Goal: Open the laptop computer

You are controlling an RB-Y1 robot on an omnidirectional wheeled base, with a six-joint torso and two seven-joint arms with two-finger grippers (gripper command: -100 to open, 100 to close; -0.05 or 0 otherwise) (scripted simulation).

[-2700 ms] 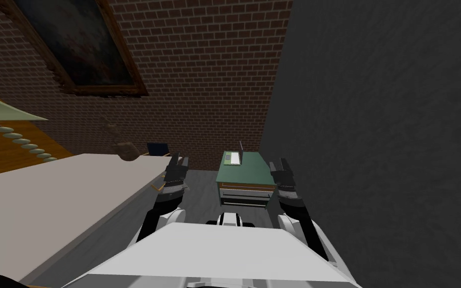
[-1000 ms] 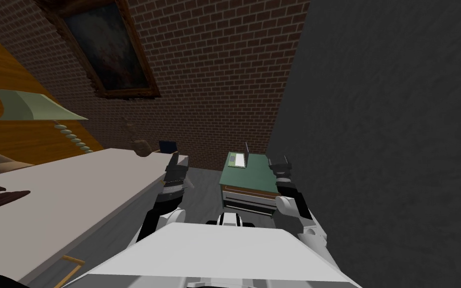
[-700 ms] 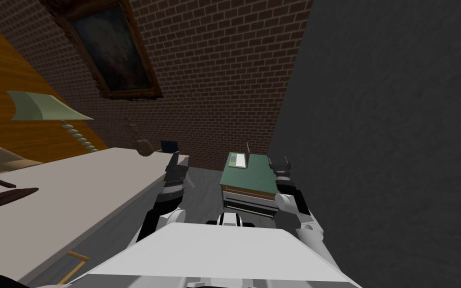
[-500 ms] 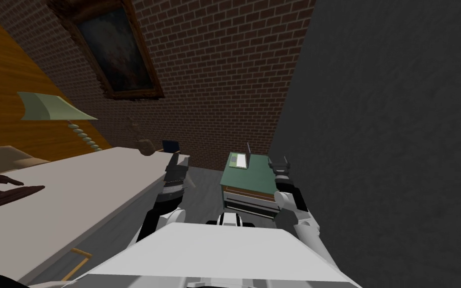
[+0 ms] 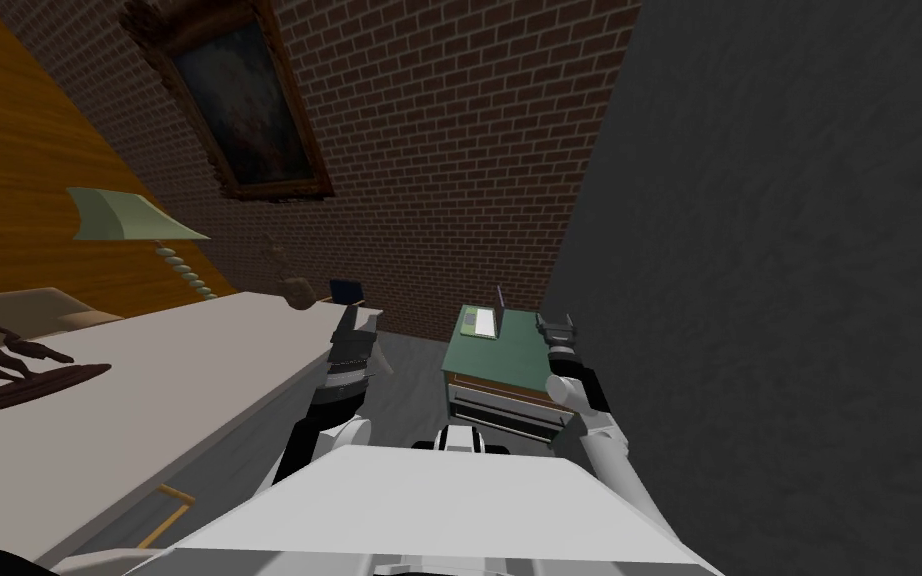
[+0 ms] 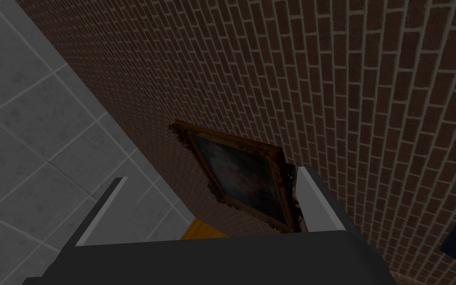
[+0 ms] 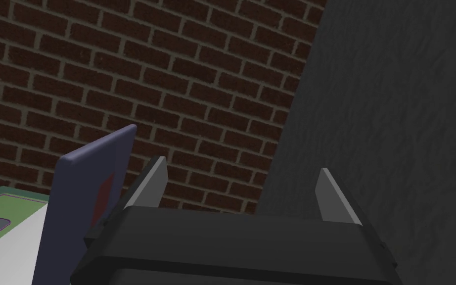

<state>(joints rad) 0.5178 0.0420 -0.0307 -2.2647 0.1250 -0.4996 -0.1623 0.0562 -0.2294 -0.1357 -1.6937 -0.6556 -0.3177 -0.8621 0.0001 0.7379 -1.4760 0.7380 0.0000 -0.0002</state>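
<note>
Grey fingers of the right end effector (image 7: pixel 242 168) stand wide apart and hold nothing. They are raised at the back of the laptop (image 7: pixel 91 198), probably to work its purple lid, which already stands upright just beside one finger. The laptop sits at the far end of the green desk (image 5: pixel 504 355), near the brick wall (image 5: pixel 449 150). A dark wall (image 5: pixel 799 250) crowds the right arm, and open floor (image 5: pixel 409 365) lies leftward. The left end effector (image 6: pixel 212 175), also wide, idles apart.

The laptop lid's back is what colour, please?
The lid is bluish purple with a reddish mark; the right wrist view shows it best.
</note>
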